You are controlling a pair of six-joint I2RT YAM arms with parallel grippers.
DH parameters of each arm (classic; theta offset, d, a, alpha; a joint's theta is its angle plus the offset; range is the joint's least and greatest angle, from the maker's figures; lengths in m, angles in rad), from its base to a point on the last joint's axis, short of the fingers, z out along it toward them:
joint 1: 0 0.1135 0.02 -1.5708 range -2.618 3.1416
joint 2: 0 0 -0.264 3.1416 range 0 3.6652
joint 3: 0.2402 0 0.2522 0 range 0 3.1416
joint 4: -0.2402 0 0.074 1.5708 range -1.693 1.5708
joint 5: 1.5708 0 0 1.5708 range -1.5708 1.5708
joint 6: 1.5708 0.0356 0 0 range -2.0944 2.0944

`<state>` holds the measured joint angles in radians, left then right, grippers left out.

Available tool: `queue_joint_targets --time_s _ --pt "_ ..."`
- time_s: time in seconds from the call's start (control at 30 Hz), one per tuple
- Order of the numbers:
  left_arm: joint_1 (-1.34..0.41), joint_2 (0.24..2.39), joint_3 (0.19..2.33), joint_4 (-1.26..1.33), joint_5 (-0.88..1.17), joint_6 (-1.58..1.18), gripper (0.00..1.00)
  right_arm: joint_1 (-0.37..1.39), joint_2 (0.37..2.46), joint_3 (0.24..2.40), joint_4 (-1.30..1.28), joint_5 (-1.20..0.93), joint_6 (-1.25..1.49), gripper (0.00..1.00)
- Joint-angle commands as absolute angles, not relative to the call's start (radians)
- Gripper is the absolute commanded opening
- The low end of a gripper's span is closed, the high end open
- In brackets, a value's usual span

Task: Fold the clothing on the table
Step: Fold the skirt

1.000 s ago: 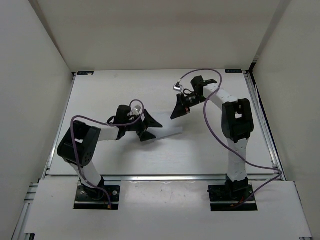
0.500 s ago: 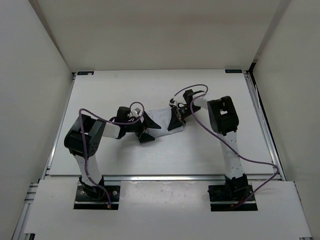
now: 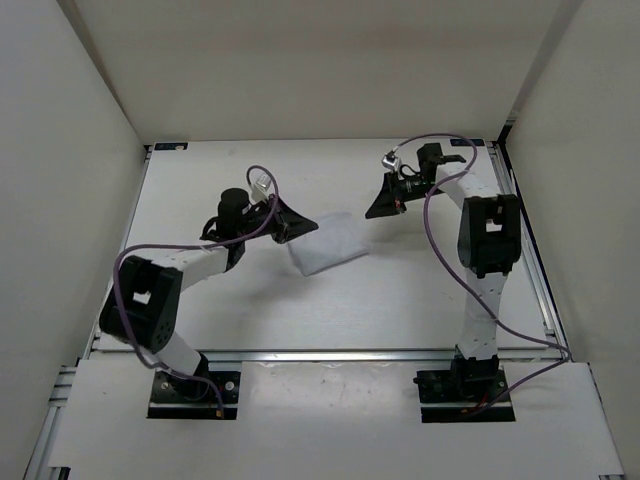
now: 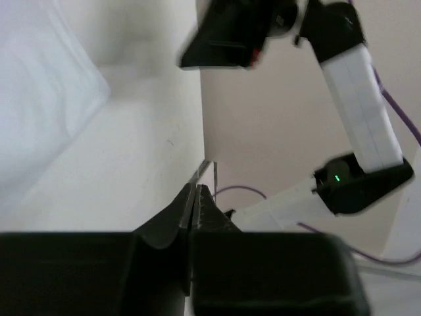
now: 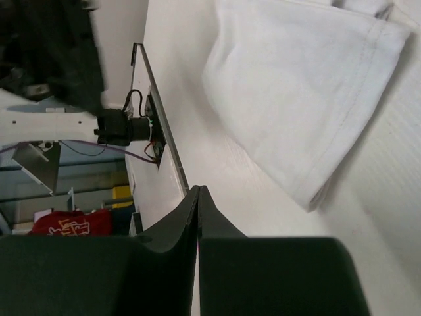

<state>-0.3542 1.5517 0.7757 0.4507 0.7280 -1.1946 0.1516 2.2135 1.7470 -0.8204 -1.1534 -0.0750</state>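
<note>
The clothing (image 3: 328,243) is a small pale folded packet lying flat mid-table, tilted a little. It fills the upper left of the left wrist view (image 4: 39,92), and its hemmed folded edge shows in the right wrist view (image 5: 302,85). My left gripper (image 3: 308,227) hovers at the packet's left corner, jaws pressed together with nothing between them (image 4: 197,188). My right gripper (image 3: 373,211) is shut and empty, up and to the right of the cloth and apart from it (image 5: 197,189). The table (image 3: 400,290) is bare white around the cloth.
White walls (image 3: 70,150) close in the table on three sides. Aluminium rails (image 3: 535,270) run along its edges. Purple cables (image 3: 440,250) loop off both arms. The right arm (image 4: 355,72) shows in the left wrist view.
Both grippers were at the cloth half a second ago. The right arm has swung back toward the far right, and the left gripper has pulled up and left with its jaws closing. The cloth lies folded.
</note>
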Motion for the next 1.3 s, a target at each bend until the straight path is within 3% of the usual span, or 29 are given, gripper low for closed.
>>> queue_joint_targets --time_s 0.0,0.47,0.63,0.7,0.77,0.8,0.83,0.93,1.03,1.1,1.2,1.27 --pt "-0.351 1.706 0.805 0.498 0.736 -1.204 0.0 0.143 2.129 1.712 -0.871 -1.18 -0.138 0.0" --pt "-0.376 2.037 0.833 0.604 0.745 -1.161 0.0 0.002 2.028 1.726 -1.043 -1.097 -0.272 0.0" --pt "-0.367 1.918 0.834 0.577 0.723 -1.129 0.0 0.028 1.99 1.723 -1.048 -1.016 -0.299 0.02" --pt "-0.371 1.786 0.914 0.385 0.692 -1.045 0.04 0.058 1.944 1.717 -1.028 -0.945 -0.293 0.01" --pt "-0.382 1.694 1.026 0.125 0.597 -0.86 0.19 0.077 1.873 1.695 -0.967 -0.806 -0.25 0.11" --pt "-0.382 1.645 1.102 -0.029 0.533 -0.821 0.34 0.095 1.858 1.686 -0.95 -0.766 -0.235 0.28" --pt "-0.383 1.597 1.148 -0.099 0.511 -0.757 0.98 0.106 1.833 1.668 -0.925 -0.679 -0.21 0.4" --pt "-0.342 1.491 1.19 -0.355 0.399 -0.721 0.99 0.152 1.809 1.62 -0.91 -0.537 -0.212 0.54" --pt "-0.27 1.346 1.135 -0.561 0.397 -0.681 0.99 0.12 1.801 1.566 -0.913 -0.549 -0.204 0.58" --pt "-0.22 1.244 1.1 -0.647 0.414 -0.605 0.99 0.088 1.758 1.517 -0.902 -0.583 -0.219 0.75" --pt "-0.178 1.088 1.092 -0.834 0.318 -0.468 0.99 0.063 1.686 1.47 -0.905 -0.563 -0.248 0.92" --pt "-0.207 0.999 1.082 -0.916 0.23 -0.434 0.99 0.054 1.651 1.447 -0.91 -0.537 -0.288 0.97"
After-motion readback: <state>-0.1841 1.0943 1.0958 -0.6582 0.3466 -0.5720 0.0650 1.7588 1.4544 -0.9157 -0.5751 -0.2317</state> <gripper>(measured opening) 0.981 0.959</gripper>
